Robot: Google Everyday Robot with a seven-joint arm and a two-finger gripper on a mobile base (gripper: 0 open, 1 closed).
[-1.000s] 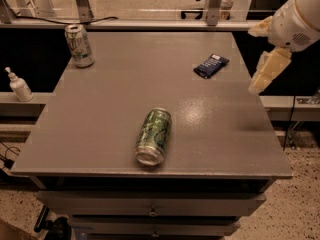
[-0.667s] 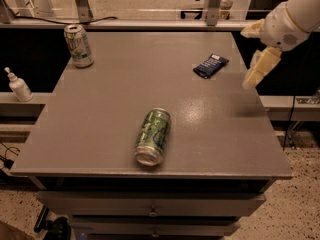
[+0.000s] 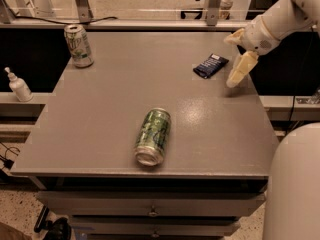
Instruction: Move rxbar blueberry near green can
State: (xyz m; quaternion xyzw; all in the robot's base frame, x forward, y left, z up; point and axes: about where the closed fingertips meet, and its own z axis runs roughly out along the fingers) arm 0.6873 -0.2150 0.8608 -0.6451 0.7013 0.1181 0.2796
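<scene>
Camera view has the blue snack bar [image 3: 210, 65] lying flat out at about 1 o'clock on the tabletop [image 3: 110, 109]. The green can [image 3: 153, 136] is on its side down at 6 o'clock near the front edge, so the two are well apart. The end effector [image 3: 235, 54] hangs just off the bar at its 3 o'clock, over the right edge of the tabletop. Its fingers [image 3: 240, 69] look spread apart with nothing between them.

So I'd call this the reach-in before the grab. My tips for doing it well:

- The bar is thin and sits at an angle, so I'd turn the wrist to close across the narrow width, not the long way.
- Come down from straight above and get low, or the tips will probably just skate over the wrapper.
- For the drop, aim for the bare patch at the can's 1 or 2 o'clock. A can on its side could roll if it gets bumped.
- Ignore the pale can [image 3: 78, 45] standing at 11 o'clock; wrong target.
</scene>
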